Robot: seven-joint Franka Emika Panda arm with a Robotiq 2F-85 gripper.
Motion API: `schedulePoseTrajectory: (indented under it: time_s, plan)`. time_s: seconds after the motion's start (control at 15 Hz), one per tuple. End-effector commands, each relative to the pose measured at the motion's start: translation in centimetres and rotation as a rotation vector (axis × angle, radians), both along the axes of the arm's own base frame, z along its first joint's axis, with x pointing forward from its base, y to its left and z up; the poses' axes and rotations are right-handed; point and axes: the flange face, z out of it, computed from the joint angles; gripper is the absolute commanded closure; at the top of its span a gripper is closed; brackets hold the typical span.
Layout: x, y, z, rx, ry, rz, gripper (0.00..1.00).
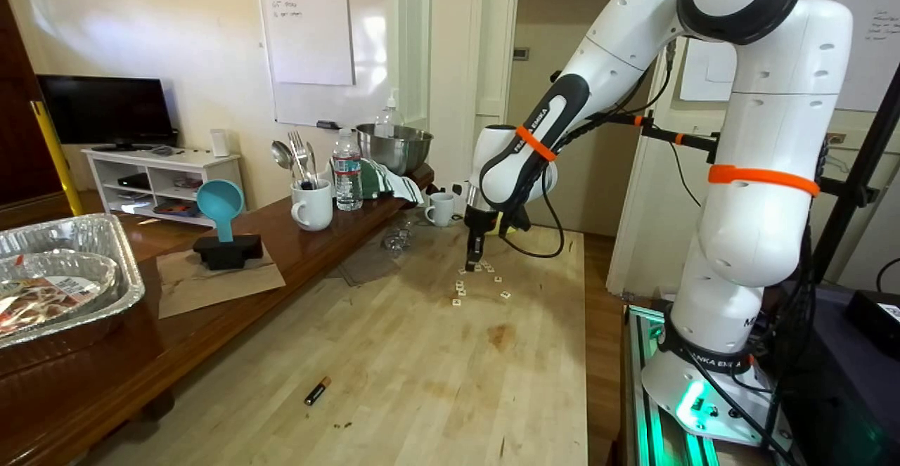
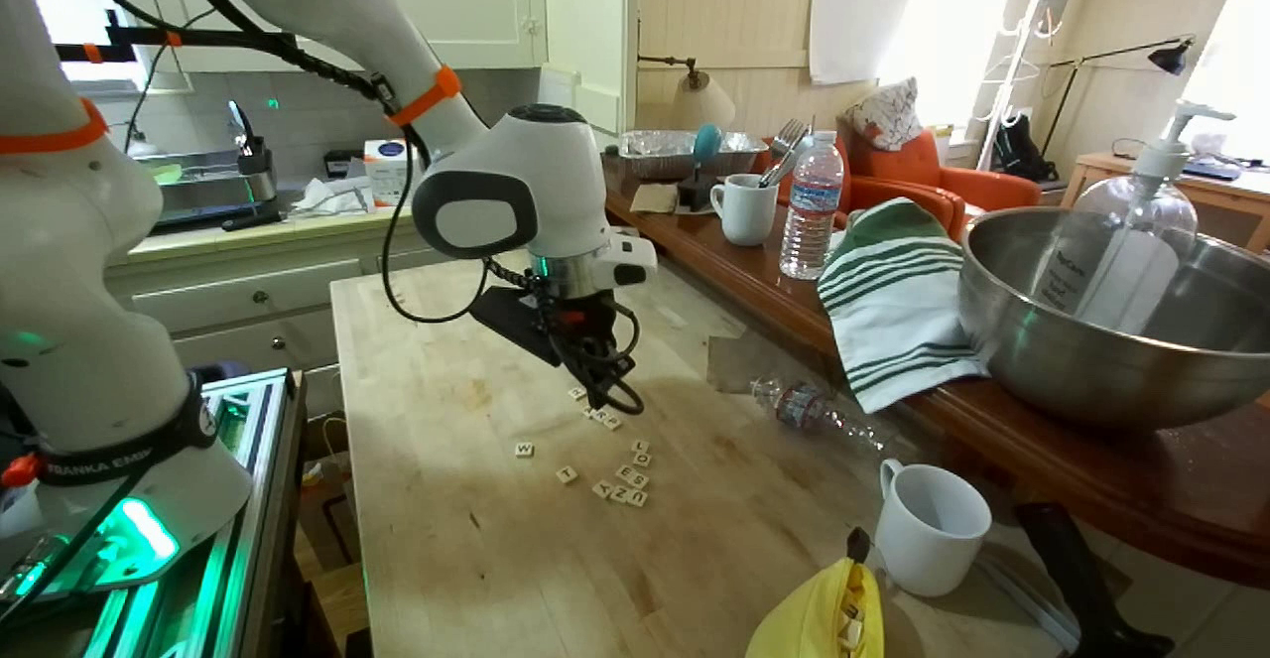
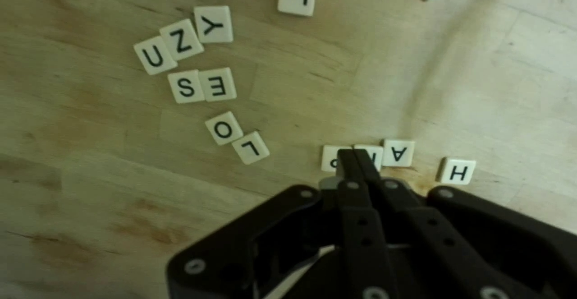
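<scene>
Letter tiles (image 3: 217, 84) readable as U, Z, Y, S, E, O, L, T, A and H lie on the wooden table (image 3: 293, 87) near the gripper (image 3: 353, 151), its fingers (image 3: 348, 166) pressed together, holding nothing. They partly hide two more, the wrist view's top edge crops another, and EMIKA shows on the arm (image 1: 612, 44).

Your hand (image 3: 353, 154) is black, and the tiles (image 3: 399, 153) you see are cream, lettered in black. Your desk (image 1: 422, 367) is pale, grained wood, stained brown in places. You have orange bands (image 1: 763, 176) on your white arm (image 1: 787, 118), a white towel (image 2: 893, 306) striped in green, a yellow pouch (image 2: 802, 613) and white mugs (image 2: 923, 539).
</scene>
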Motion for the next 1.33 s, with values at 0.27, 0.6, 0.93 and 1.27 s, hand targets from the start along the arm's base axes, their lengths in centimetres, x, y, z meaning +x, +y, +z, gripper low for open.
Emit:
schedulePoseTrajectory:
  time_s: [0.27,0.6,0.93,1.27]
  plan:
    - [-1.0,-4.8,-0.9,-0.031,0.007,-0.039,1.00]
    - [-0.4,-6.7,-1.8,-0.041,-0.027,-0.074,1.00]
    - [0.0,-7.8,-2.9,-0.053,-0.050,-0.096,1.00]
    - [0.4,-7.7,-3.6,-0.043,-0.053,-0.089,1.00]
